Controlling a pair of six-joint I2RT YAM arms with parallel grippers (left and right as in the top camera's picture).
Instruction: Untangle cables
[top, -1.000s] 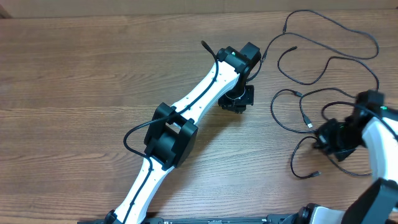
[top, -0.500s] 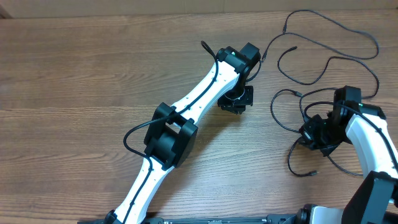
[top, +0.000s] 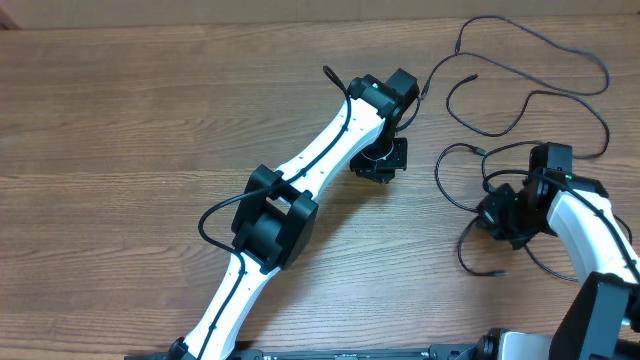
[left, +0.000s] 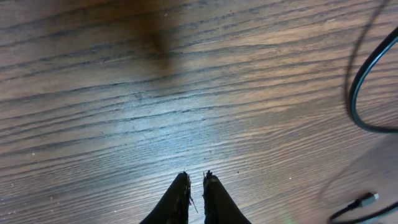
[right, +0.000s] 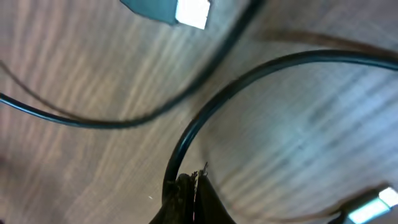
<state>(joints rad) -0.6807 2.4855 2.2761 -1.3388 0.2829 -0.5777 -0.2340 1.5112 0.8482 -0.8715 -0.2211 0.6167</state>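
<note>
The right fingers are pinched shut on one thin black cable. Draw it slowly, low over the brown wooden tabletop, clear of the loose loops at the far right (silver plugs snag). The left fingers, nearly closed, hold nothing.

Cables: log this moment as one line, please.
task untangle cables | right gripper shut on cable strand | left gripper shut, empty, above table | cables in overlapping loops, right side
</note>
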